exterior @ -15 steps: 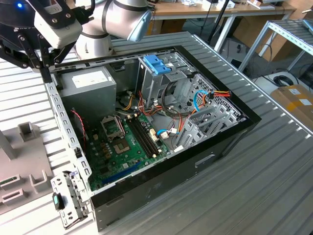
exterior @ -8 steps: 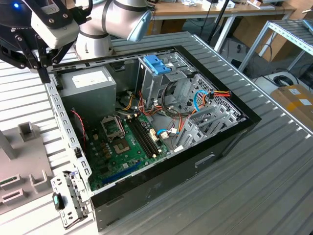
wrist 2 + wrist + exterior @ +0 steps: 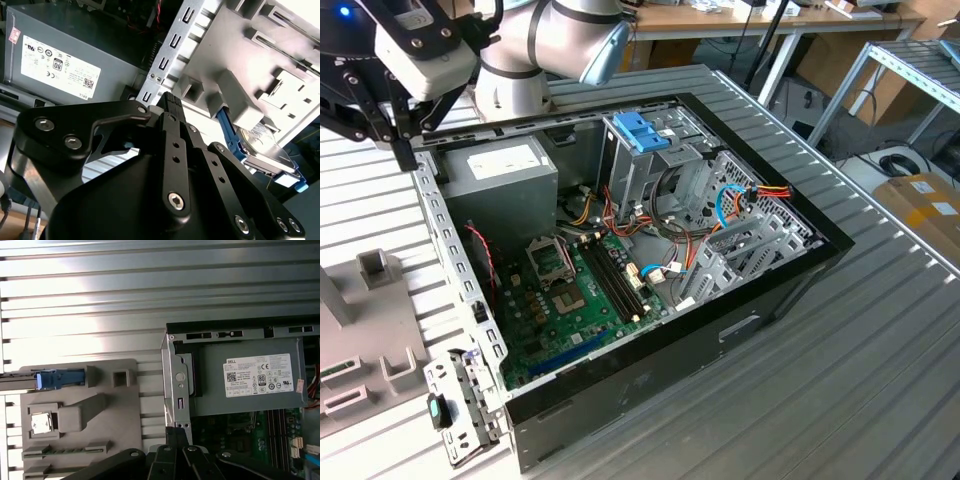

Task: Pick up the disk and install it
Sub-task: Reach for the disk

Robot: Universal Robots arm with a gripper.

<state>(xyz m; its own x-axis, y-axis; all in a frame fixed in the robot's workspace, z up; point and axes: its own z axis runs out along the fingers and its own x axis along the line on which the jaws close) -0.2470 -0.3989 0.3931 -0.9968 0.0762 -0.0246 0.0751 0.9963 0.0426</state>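
Hovering at ten o'clock in the exterior view, the tool [image 3: 172, 100] hangs over the perforated side wall of the open computer case [image 3: 670, 350], close to the corner where the grey power supply [image 3: 505, 180] sits. In the second wrist view its black fingers are drawn together with nothing between them.

The disk [image 3: 265, 150] is not in the case. It rests in the pale grey fixture [image 3: 380, 330] that lies on the ribbed metal counter [image 3: 840, 400], at nine o'clock from the case in the exterior view. In the second wrist view its silvery face and bright blue carrier rail show beyond a raised grey block of the fixture. The first wrist view shows the blue end of the rail at the fixture's edge. The disk is apart from the tool.

Inside the case the green motherboard [image 3: 570, 300] lies at six o'clock from the power supply. An upright metal drive cage [image 3: 650, 185] with a lighter blue tab on top stands at three o'clock from it.
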